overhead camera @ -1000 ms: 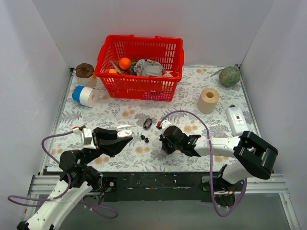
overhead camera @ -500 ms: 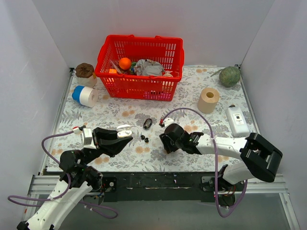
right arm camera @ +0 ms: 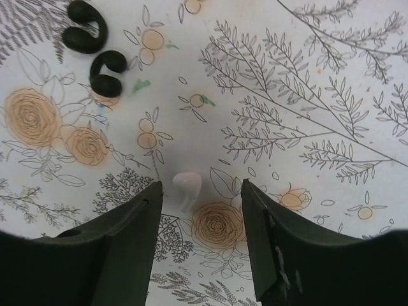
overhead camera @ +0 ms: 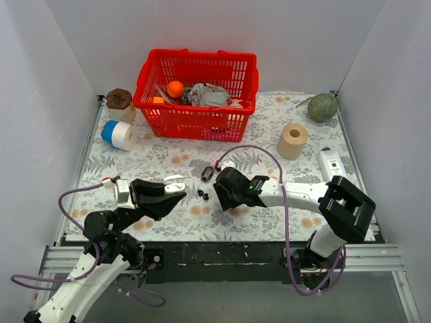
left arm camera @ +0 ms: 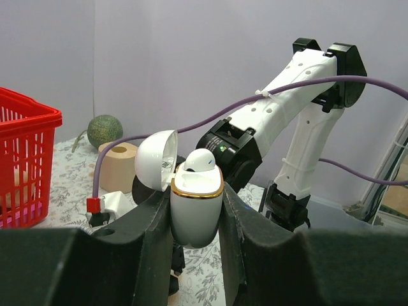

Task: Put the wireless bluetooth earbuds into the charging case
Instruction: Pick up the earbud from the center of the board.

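Observation:
My left gripper [left arm camera: 196,203] is shut on a white charging case [left arm camera: 195,220] with a gold rim, held upright above the cloth with its lid [left arm camera: 153,159] hinged open. One white earbud [left arm camera: 199,159] sits in the case. In the top view the case [overhead camera: 175,182] is left of centre. My right gripper [right arm camera: 201,191] hangs open just over the floral cloth, and a loose white earbud [right arm camera: 188,186] lies on the cloth between its fingers, nearer the left one. Two black earbuds [right arm camera: 95,51] lie further off; from above these black earbuds [overhead camera: 202,195] are between the two grippers.
A small black oval object [overhead camera: 207,173] lies behind the black buds. A red basket [overhead camera: 196,94] of items stands at the back, a blue-and-white tape roll [overhead camera: 120,134] at the left, and a paper roll [overhead camera: 293,140], white device [overhead camera: 333,168] and green melon [overhead camera: 322,106] at the right.
My right gripper has opened and risen a little. The left arm and the case have stayed still.

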Robot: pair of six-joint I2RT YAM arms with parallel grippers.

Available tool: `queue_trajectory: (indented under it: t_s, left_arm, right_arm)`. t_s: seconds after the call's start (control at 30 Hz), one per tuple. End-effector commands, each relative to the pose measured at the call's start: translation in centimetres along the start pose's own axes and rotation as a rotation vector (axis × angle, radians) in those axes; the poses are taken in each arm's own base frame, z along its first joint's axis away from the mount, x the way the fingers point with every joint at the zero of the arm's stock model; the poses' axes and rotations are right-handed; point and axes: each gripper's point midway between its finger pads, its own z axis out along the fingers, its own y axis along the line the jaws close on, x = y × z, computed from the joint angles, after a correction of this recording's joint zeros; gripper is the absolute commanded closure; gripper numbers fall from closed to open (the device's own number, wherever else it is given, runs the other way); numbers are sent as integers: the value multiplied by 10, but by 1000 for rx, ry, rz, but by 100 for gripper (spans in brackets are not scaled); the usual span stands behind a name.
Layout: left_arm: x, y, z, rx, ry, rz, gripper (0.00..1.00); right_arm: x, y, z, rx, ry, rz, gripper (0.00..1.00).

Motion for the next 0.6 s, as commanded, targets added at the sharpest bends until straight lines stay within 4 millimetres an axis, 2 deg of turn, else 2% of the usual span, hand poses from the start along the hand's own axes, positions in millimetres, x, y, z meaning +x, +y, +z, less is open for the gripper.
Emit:
queue_trajectory:
  t_s: [0.0, 0.37, 0.57]
  left_arm:
    - [-1, 1, 0, -10, -6, -6, 100]
    - [-2, -1, -2, -7, -12, -5, 100]
    - [-1, 0, -5, -14, -15, -8, 100]
  right_arm:
    - [-1, -7, -1, 102, 15, 84, 40]
    - [9, 6, 14, 98, 66, 84, 41]
    - [12, 4, 19, 110, 81, 83, 44]
